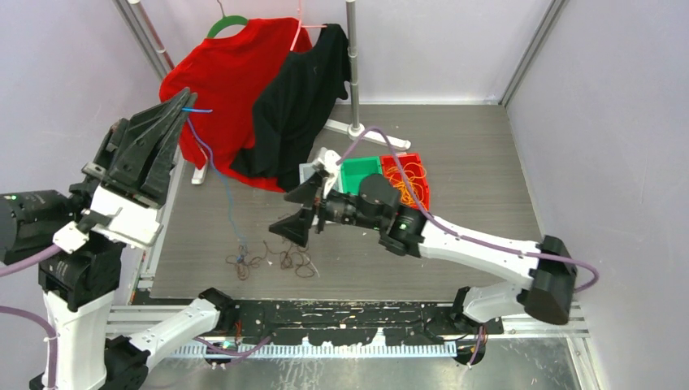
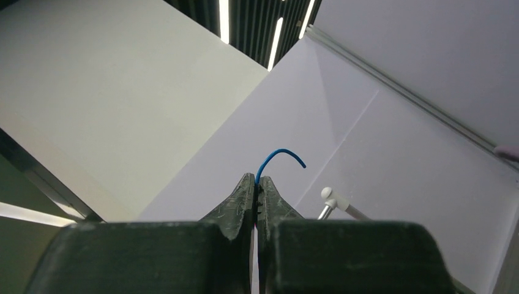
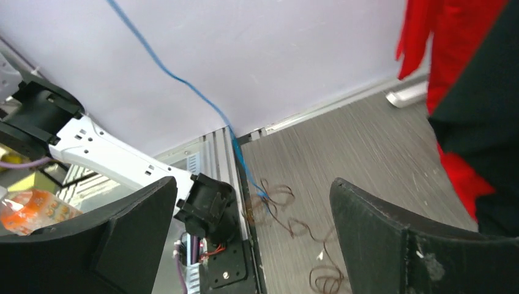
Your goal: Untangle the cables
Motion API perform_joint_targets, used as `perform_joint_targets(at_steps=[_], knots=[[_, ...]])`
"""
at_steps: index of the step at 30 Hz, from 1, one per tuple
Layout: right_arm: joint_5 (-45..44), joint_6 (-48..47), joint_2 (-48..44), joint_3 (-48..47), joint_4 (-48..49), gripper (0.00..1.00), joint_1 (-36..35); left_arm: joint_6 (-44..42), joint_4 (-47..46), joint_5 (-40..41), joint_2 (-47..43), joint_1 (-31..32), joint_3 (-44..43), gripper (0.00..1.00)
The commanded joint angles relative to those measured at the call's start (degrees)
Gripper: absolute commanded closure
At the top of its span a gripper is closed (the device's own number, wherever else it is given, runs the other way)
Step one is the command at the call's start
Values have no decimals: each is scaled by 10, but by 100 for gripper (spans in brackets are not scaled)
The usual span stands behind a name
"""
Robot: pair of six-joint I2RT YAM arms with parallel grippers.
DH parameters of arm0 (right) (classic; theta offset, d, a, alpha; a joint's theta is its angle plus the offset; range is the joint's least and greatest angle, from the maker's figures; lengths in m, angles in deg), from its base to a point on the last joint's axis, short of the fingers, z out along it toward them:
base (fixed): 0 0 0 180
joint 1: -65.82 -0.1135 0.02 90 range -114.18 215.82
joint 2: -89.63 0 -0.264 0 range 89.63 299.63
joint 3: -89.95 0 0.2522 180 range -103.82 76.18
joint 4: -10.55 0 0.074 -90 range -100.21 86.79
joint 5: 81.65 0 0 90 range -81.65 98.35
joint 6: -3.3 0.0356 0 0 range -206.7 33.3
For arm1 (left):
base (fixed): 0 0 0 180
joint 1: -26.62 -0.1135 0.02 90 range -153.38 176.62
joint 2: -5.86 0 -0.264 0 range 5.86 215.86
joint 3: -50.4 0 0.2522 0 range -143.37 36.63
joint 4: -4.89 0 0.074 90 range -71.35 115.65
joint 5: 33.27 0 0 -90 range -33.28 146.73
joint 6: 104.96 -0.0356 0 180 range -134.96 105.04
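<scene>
Top external | left pincer (image 1: 187, 101) clamped on blue cable (image 1: 226, 195) | right pincer (image 1: 296, 210) wide apart, empty | brown cables (image 1: 284, 258) on table (image 1: 487, 146)

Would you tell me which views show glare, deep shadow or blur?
Top external view: even light, sharp. Left wrist view: bright ceiling strip lights glare at the top; the left pincer, shut on the thin blue wire, is dark. Right wrist view: thin dark brown wires look slightly soft.
</scene>
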Motion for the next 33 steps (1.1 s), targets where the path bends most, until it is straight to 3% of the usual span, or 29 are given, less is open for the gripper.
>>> perform_joint_targets(at_steps=[1, 7, 10, 11, 12, 13, 14, 19, 25, 29, 33], knots=[[93, -47, 95, -46, 55, 0, -2, 12, -7, 3, 1, 0, -6, 100], [101, -53, 161, -78, 68, 3, -8, 5, 0, 6, -1, 0, -11, 100], [100, -52, 177, -79, 73, 16, -9, 2, 0, 6, 0, 0, -11, 100], [97, -54, 182, -81, 64, 28, -9, 1, 0, 7, -1, 0, -10, 100], [91, -54, 185, -81, 57, 49, -9, -1, 0, 9, -2, 0, -8, 100], [79, -57, 184, -81, 47, 78, -9, -5, 1, 11, -3, 0, -4, 100], [66, -61, 180, -80, 31, 96, -9, -9, 6, 13, -6, 0, 1, 100], [26, -74, 112, -21, 30, 99, -9, -21, 58, 43, -45, 0, 62, 100], [4, -105, 49, -5, -31, 99, -8, -6, 278, 99, -136, 0, 196, 97], [-6, -122, 41, -22, -80, 99, -8, 23, 425, 85, -189, 0, 298, 72], [-6, -125, 47, -52, -122, 99, -8, 86, 486, 12, -222, 0, 359, 43]])
